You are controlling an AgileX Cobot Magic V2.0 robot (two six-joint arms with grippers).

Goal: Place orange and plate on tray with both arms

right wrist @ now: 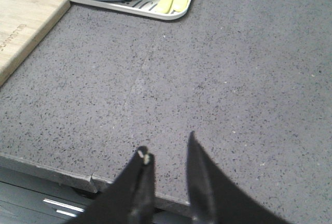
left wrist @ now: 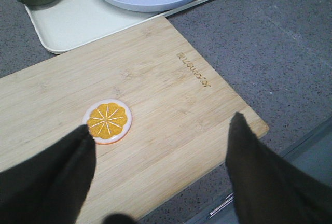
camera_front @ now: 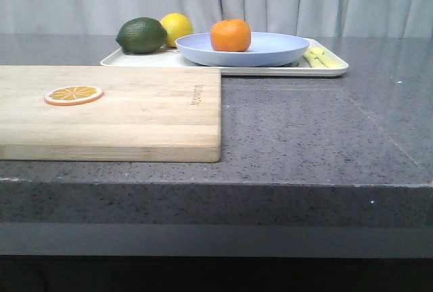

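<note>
The left gripper hangs above the near part of the wooden cutting board, its two black jaws spread wide and holding nothing. The right gripper, off to that board's right, has jaws slightly parted, also holding nothing.

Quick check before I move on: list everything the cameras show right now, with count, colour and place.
Whole round orange: one, bright orange, sitting in the plate.
Shallow round plate: one, pale lavender-blue, on the tray.
Rectangular tray: one, cream-white, at the far side of the countertop.
Dark green fruit: one, on the tray's left end.
Yellow lemon: one, behind the green fruit.
Pale yellow pieces: count unclear, on the tray's right end.
Wooden cutting board: one, light wood, near left.
Orange slice: one, thin, flat, on the board.
Speckled countertop: one, grey.
Left gripper: black, jaws wide open above the board.
Right gripper: black, jaws slightly apart, empty, over the countertop.
</note>
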